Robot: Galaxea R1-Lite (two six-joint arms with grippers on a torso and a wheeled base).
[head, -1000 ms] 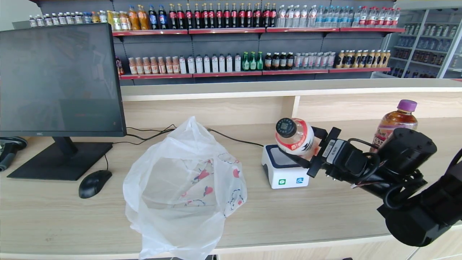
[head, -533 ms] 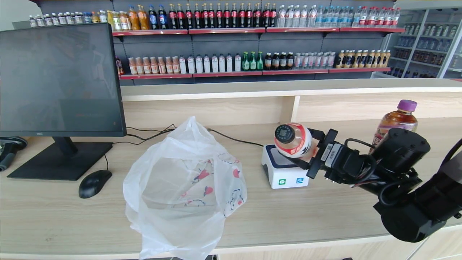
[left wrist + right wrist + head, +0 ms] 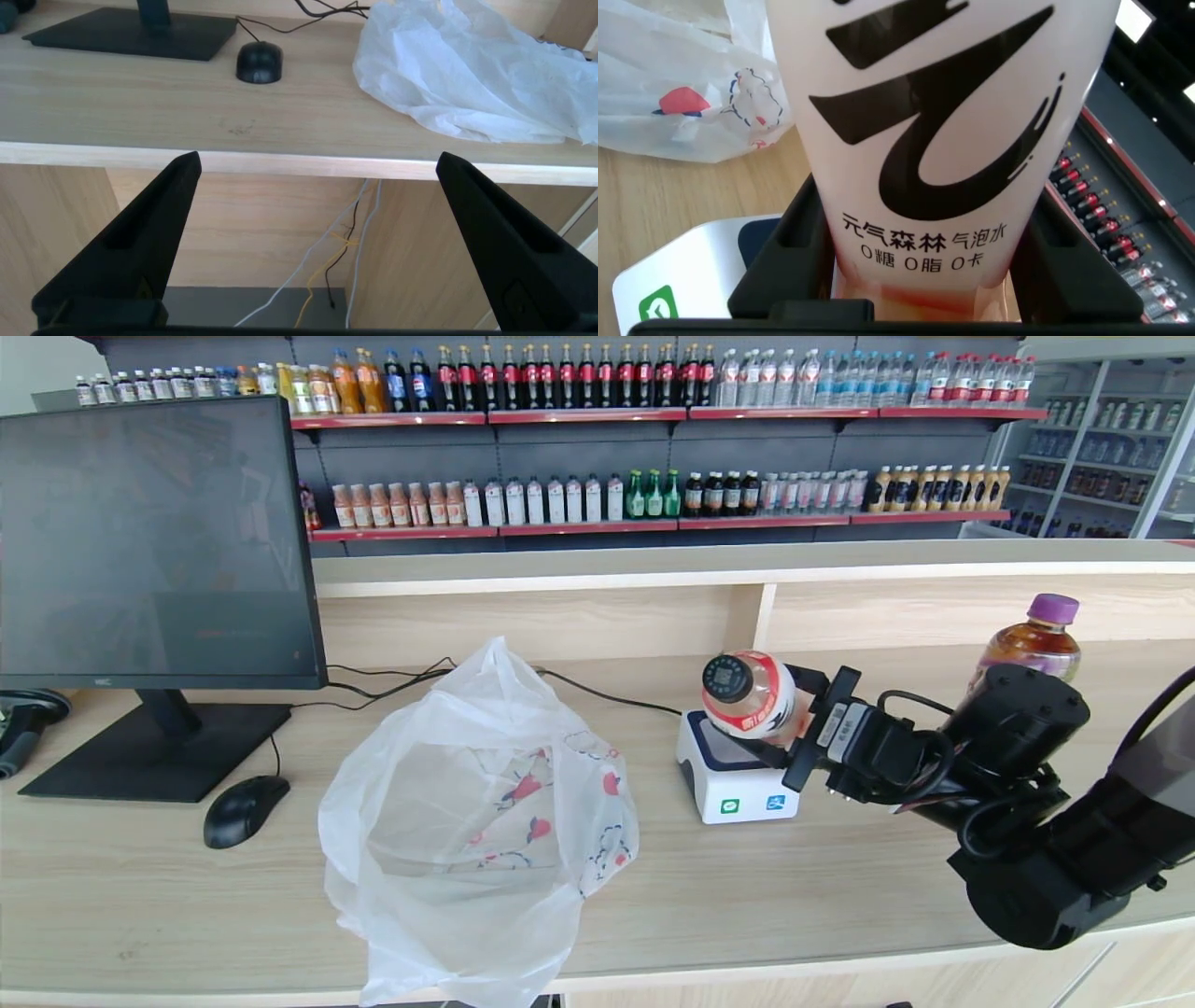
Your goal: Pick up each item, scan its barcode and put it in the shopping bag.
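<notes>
My right gripper (image 3: 782, 725) is shut on a pink bottle (image 3: 752, 695) with a red-and-white label and a black cap, held on its side just above the white barcode scanner (image 3: 733, 780), cap toward the shopping bag. The right wrist view has the bottle (image 3: 924, 131) filling the space between the fingers, with the scanner (image 3: 687, 280) below it. The white plastic shopping bag (image 3: 481, 831) with red prints stands open at the counter's middle. A brown drink bottle (image 3: 1027, 649) with a purple cap stands upright at the far right. My left gripper (image 3: 313, 243) hangs open below the counter's front edge.
A monitor (image 3: 154, 551) on a black stand sits at the left, with a black mouse (image 3: 245, 809) before it and cables running behind the bag. A raised wooden counter ledge (image 3: 747, 565) runs along the back, with drink shelves beyond. A handheld device (image 3: 23, 723) lies at the far left.
My right gripper has carried the pink bottle slightly left and a little lower over the scanner. The bag and the brown bottle have not moved.
</notes>
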